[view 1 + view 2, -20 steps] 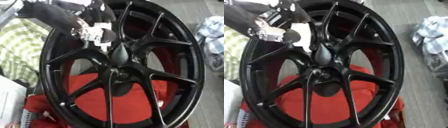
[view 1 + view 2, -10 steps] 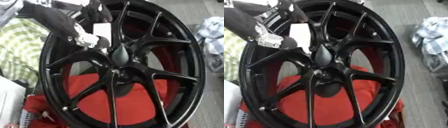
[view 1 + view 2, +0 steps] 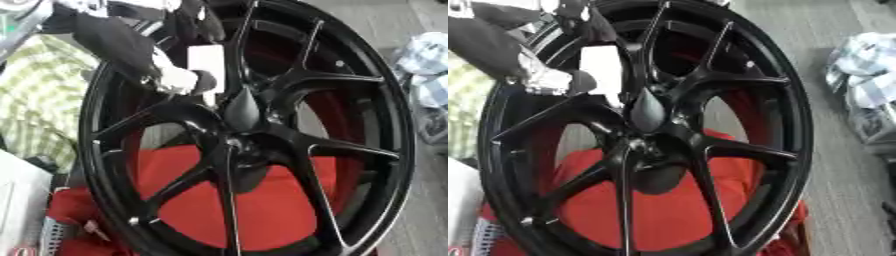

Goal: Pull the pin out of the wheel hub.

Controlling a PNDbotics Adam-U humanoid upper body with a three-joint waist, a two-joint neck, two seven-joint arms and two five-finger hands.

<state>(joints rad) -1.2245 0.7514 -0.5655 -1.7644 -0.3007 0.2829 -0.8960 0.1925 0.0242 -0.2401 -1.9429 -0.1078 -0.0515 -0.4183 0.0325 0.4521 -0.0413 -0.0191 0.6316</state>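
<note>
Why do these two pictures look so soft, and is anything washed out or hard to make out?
Left eye view: the whole picture is soft; the left hand near the black wheel is smeared, and a white patch beside it is blown out, shape unclear. Right eye view: the same softness; the hub is a dark mass without detail, with pale glare on the spokes.

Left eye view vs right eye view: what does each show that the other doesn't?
Only the left eye view: a wide stretch of green-and-white checked cloth left of the wheel, and a white box edge at lower left. Only the right eye view: more grey floor right of the rim, with the full bundle of light blue cloth. Both: the black wheel, its hub, red fabric behind the spokes, and the left hand with a white piece at the upper spokes.
</note>
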